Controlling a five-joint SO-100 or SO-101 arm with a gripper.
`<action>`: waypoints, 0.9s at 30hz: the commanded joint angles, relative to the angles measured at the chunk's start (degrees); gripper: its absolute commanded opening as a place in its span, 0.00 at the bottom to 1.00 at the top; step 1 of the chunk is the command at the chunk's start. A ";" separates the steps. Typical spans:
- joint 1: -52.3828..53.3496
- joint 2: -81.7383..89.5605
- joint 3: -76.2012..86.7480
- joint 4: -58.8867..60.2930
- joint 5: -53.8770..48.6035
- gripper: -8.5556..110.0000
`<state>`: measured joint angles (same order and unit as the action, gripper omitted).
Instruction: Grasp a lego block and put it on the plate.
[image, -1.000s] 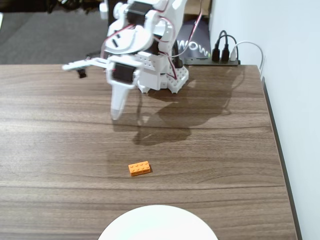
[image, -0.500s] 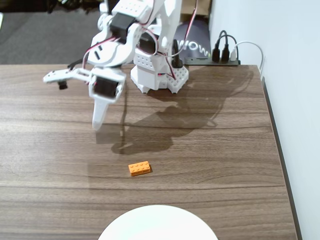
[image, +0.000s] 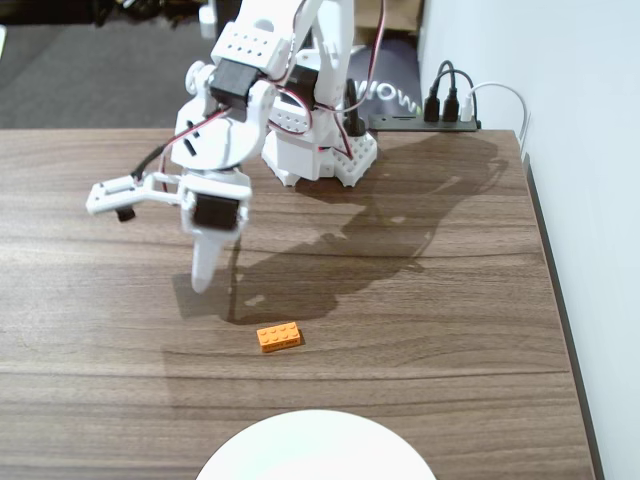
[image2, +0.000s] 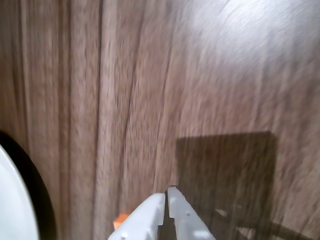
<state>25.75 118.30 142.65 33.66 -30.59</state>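
Note:
The orange lego block (image: 279, 337) lies flat on the wooden table (image: 430, 300), above the plate's rim in the fixed view. The white plate (image: 315, 448) is cut off by the bottom edge. My white gripper (image: 203, 283) hangs above the table, up and to the left of the block, its fingers together and holding nothing. In the wrist view the gripper (image2: 166, 192) comes in from the bottom edge, shut. A corner of the lego block (image2: 120, 220) peeks out left of the fingers (image2: 145, 217), and the plate (image2: 15, 205) shows at the far left.
The arm's white base (image: 320, 150) stands at the table's back edge. A black power strip with plugs and cables (image: 450, 105) sits behind it at the right. The table's right edge (image: 555, 300) meets a light wall.
The arm has swung left and then come forward and down towards the block. The fingers stay together. Block and plate have not moved.

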 joint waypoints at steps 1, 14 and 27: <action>-2.11 -0.79 -2.72 -1.14 -0.97 0.08; -9.40 -5.54 -3.96 -1.32 -2.02 0.08; -11.16 -10.55 -7.82 -1.67 -5.45 0.08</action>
<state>15.29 108.02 137.46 32.26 -35.24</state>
